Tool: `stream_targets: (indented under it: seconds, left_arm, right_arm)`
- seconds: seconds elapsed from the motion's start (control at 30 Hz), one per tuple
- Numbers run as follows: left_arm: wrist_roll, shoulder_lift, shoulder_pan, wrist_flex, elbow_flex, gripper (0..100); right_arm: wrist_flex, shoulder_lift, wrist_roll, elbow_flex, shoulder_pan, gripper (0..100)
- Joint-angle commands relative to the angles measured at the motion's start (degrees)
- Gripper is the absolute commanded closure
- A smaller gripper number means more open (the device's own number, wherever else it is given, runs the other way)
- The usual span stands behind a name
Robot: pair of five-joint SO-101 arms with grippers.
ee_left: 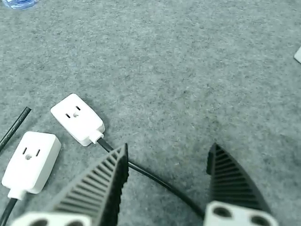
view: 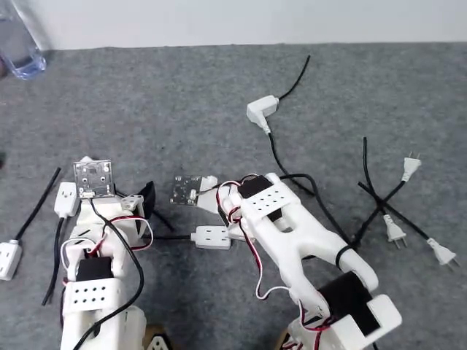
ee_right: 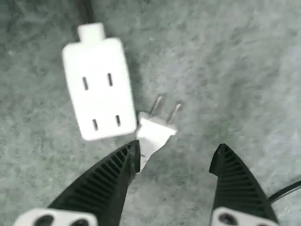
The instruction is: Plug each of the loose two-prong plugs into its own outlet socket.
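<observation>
In the right wrist view a white outlet block (ee_right: 98,88) with two pairs of slots lies on the grey carpet. A loose white two-prong plug (ee_right: 155,132) lies right beside it, prongs pointing away from my right gripper (ee_right: 178,147). That gripper hangs open just above the plug, which sits near one fingertip. The same outlet block (view: 211,237) lies under the right arm in the high view. My left gripper (ee_left: 168,148) is open and holds nothing, over a black cord (ee_left: 155,179). Two white single sockets (ee_left: 77,117) (ee_left: 30,160) lie beside it.
Three more loose plugs (view: 412,166) (view: 394,232) (view: 444,254) on crossed black cords lie at the right. A white socket with a plug (view: 263,109) already in it lies at the back. Sockets (view: 66,198) (view: 9,259) lie at the left, and a clear bottle (view: 18,44) stands in the far left corner.
</observation>
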Motion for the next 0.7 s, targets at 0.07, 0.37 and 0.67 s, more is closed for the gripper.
stream_targets:
  seconds: [0.07, 0.37, 0.67]
  left_arm:
    - [-0.62, -1.05, 0.09, -1.23, -0.48, 74]
    - [-0.62, -1.05, 0.00, -1.23, -0.40, 74]
    - [-0.70, -1.05, -0.09, -1.23, -0.31, 74]
  right_arm:
    - [-1.27, -2.24, -2.90, 1.85, -0.48, 74.0]
    - [-5.85, -2.24, -7.03, 3.78, -0.48, 74.0]
    - [-7.16, 6.55, -11.25, -1.05, -0.13, 74.0]
